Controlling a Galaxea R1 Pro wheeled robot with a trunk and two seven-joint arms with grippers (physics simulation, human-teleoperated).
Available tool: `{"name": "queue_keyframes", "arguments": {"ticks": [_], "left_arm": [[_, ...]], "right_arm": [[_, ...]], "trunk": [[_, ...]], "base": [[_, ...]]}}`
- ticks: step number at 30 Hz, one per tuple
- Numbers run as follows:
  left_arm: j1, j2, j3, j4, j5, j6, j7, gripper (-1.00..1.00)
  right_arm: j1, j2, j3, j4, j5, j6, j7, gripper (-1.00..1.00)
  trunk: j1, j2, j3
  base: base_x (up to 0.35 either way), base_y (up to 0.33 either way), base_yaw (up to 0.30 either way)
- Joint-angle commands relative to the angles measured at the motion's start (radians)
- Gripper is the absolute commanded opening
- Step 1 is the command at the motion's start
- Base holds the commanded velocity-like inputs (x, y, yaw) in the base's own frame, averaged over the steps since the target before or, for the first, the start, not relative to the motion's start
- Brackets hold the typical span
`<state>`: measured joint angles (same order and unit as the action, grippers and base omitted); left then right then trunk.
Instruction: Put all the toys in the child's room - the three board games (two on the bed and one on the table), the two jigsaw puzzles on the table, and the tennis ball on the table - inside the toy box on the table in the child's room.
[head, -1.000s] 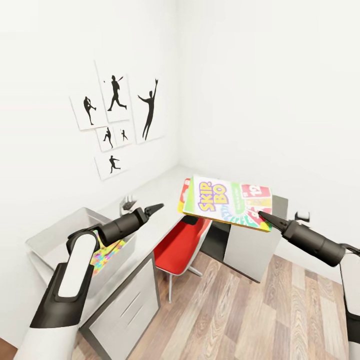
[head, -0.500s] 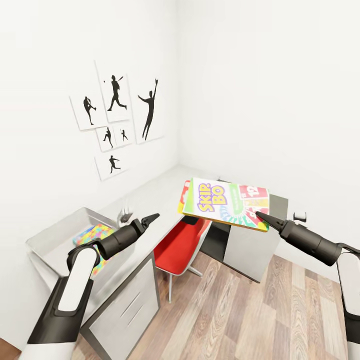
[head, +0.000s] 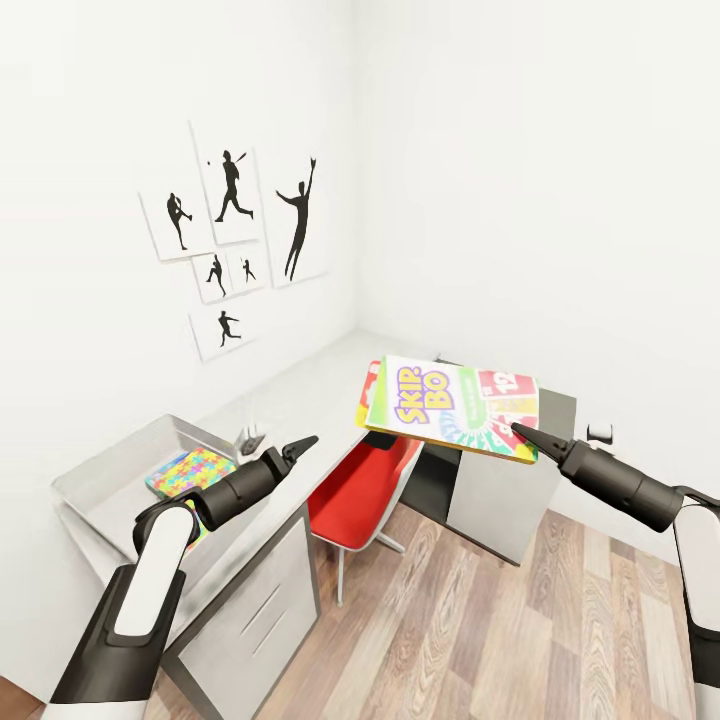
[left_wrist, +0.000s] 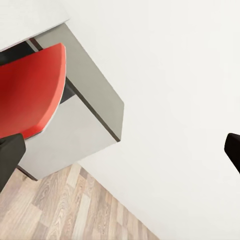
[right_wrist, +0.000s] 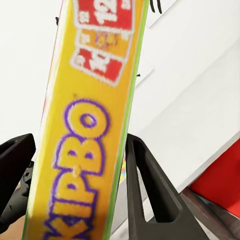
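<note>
While clenched, the right claw (head: 519, 431) grips the Skip-Bo board game (head: 455, 405) by its near edge.

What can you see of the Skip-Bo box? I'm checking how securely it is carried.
The Skip-Bo box is thin, flat and cardboard-looking, with a yellow-green cover, purple-edged yellow lettering and red card pictures. The right gripper pinches one corner, its fingers on either face. It hangs nearly level, slightly tilted, above the red chair.
</note>
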<state>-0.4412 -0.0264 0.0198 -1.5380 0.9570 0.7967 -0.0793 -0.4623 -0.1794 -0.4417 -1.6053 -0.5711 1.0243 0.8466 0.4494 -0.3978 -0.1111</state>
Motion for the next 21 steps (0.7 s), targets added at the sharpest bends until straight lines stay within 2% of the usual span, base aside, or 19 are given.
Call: {"name": "queue_keyframes", "arguments": {"ticks": [1,11,21], "left_arm": [[-0.001,-0.001,0.002,0.0,-0.003,0.006,-0.005,1.0],[-0.007,-0.002,-0.004,-0.006,-0.002,0.011,0.001,1.0],[-0.063,-0.007,-0.06,-0.058,0.0,0.068,0.051,1.0]], "right_arm": [[-0.001,0.0,-0.001,0.0,0.003,0.004,0.006,-1.0],[-0.006,-0.002,-0.007,0.001,0.01,0.009,0.012,-1.0],[-0.013,-0.056,-0.063,0.009,0.027,0.023,0.067,-1.0]], "trunk": [[0.001,-0.002,-0.002],[0.001,-0.002,-0.002],[0.001,-0.002,-0.002]], "base": [[0.0,0.0,0.0],[0.0,0.002,0.0],[-0.078,0.15,0.0]]}}
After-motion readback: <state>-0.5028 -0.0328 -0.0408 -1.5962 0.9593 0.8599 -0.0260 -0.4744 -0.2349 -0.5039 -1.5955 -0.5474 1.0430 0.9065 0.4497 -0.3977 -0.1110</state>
